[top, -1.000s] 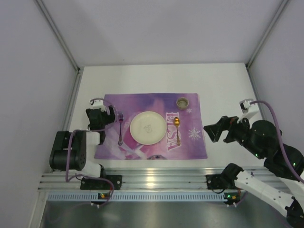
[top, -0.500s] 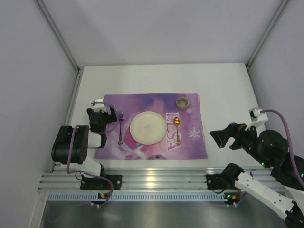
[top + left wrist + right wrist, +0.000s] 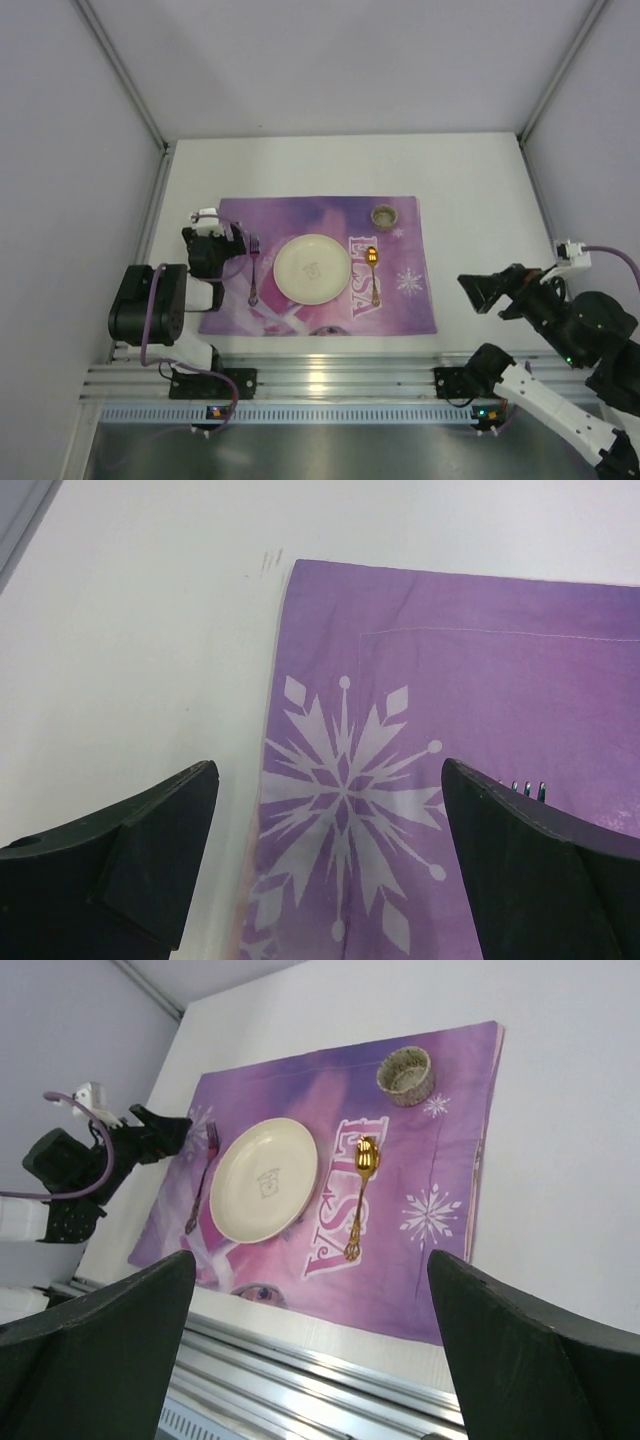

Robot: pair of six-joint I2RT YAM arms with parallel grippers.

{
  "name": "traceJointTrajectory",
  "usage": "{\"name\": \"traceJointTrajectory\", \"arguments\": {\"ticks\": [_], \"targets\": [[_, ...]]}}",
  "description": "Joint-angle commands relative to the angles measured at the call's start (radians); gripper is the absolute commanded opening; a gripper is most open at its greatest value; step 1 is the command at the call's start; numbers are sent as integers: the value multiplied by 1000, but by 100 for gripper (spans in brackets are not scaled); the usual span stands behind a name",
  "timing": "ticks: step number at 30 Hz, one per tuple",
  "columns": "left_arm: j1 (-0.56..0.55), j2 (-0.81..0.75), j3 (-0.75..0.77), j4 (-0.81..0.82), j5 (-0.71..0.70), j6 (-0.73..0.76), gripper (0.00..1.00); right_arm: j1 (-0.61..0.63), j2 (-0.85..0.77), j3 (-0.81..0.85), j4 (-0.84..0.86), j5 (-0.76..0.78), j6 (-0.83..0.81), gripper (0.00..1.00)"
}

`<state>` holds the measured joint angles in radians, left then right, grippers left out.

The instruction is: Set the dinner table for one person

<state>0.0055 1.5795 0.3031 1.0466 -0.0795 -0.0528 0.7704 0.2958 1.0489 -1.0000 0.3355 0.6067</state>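
Upright on dinner table (image 3: 470, 180): cup (image 3: 383, 214), contents unclear.

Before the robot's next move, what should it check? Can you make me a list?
1. The round cream plate sits in the middle of the purple snowflake placemat: ok.
2. The thin purple fork lies on the placemat, left of the plate: ok.
3. The gold metal spoon lies right of the plate, apart from it: ok.
4. The small round tan cup stands at the placemat's far right corner: ok.
5. The left hand is open and empty, beside the fork: ok.
6. The right hand is open and empty, off the placemat, over the white dinner table: ok.
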Motion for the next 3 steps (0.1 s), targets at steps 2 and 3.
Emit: {"name": "traceJointTrajectory", "arguments": {"ticks": [2,3], "targets": [[-2,1,4,82,-6,4,98,12,-27,3,32,40,4,100],[-2,1,4,82,-5,4,98,12,-23,8,25,71,-2,100]]}}
